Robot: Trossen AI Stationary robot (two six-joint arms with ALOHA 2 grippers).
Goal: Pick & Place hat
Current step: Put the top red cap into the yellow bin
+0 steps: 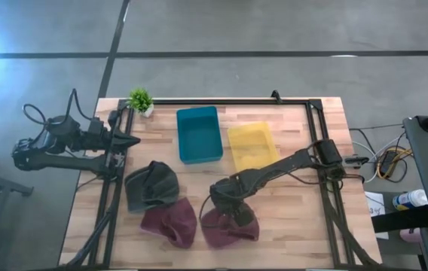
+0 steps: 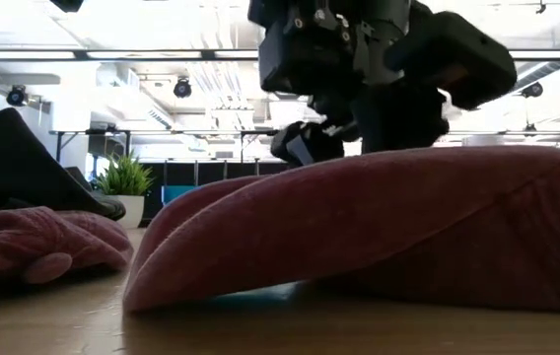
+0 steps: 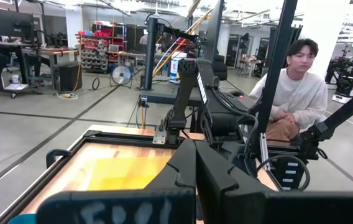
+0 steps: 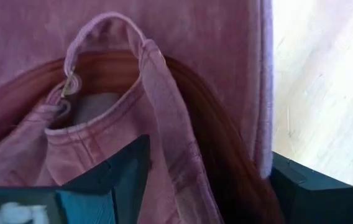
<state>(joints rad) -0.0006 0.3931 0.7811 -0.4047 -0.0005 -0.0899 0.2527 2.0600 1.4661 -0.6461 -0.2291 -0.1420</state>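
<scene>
A maroon cap lies on the table near the front edge, its underside on the wood. It fills the low view. My right gripper is open just above the cap's rear. In the right wrist view the two fingers stand on either side of the fabric below the back strap. A second maroon cap and a dark grey cap lie to its left. My left gripper is shut and empty at the table's left edge. My right gripper comes at the maroon cap from above, fingers pointing down and spread across the rear fabric by the strap opening. I cannot tell whether the fingertips touch the cloth. The cap lies flat on the table.
A teal bin and a yellow bin stand side by side at the back. A small potted plant is at the back left corner. Black frame rails run along the table's sides. A person sits beyond the table.
</scene>
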